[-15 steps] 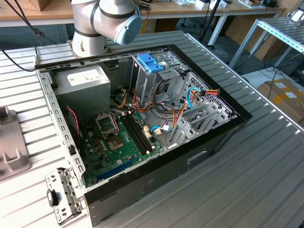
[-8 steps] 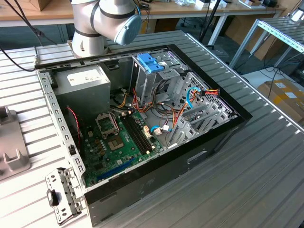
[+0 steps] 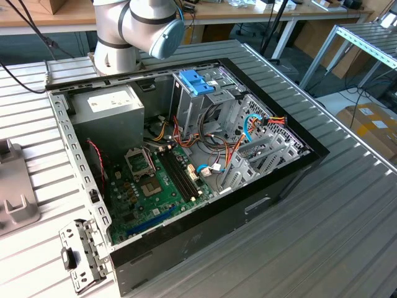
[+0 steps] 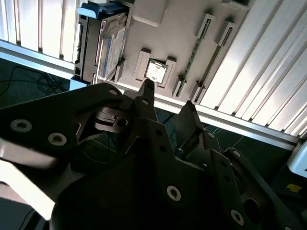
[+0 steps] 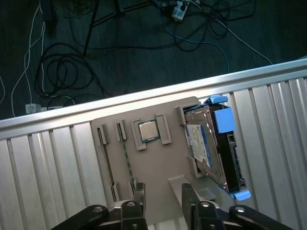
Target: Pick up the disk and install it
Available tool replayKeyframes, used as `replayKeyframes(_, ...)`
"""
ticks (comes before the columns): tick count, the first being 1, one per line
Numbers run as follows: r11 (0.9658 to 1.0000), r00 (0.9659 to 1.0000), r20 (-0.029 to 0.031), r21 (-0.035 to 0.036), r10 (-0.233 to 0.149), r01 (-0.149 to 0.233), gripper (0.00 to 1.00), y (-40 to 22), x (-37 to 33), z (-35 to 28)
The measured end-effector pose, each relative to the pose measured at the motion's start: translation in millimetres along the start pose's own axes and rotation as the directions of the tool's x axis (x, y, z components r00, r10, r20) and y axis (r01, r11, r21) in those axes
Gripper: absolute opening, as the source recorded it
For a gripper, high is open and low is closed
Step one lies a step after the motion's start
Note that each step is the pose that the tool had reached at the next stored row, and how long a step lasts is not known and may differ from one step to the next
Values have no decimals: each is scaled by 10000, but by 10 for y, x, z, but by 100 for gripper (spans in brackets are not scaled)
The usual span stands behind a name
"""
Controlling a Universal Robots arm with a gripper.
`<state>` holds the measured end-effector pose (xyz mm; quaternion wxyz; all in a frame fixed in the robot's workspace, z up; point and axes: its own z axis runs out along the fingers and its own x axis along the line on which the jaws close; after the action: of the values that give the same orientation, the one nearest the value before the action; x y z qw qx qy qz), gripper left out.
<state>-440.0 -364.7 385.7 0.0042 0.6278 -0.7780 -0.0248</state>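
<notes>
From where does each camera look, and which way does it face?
Exterior view: off the arm, looking down into the open computer case; the arm's joint shows.
First wrist view: on the arm, facing the grey tray with the disk; the open gripper shows.
Second wrist view: on the arm, facing the tray past the gripper's dark body.
Both wrist views share tray, disk, gripper.

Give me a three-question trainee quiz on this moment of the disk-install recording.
1. True or false: the hand grips the disk.
2. On the grey holder, what lies nearest the disk? A) processor chip B) fan C) screwdriver
3. What colour is the disk's carrier?
Key: 1 false, the hand is open and apart from the disk; 2 A; 3 blue.
</notes>
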Motion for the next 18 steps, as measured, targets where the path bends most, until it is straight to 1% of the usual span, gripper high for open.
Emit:
replayKeyframes(1,10000,10000,0,0,0,0,42,0,0,0)
replayKeyframes(2,10000,10000,1,0,0,0,48,0,0,0)
replayKeyframes(6,10000,10000,0,0,1,-1,48,0,0,0)
replayKeyframes(7,10000,10000,8,-1,1,-1,48,5,-21,10)
replayKeyframes(8,10000,10000,13,-3,1,-1,48,20,-84,22)
replayKeyframes(9,10000,10000,17,-5,0,0,48,29,-124,30)
replayKeyframes(18,10000,10000,27,-5,0,0,48,37,-164,42)
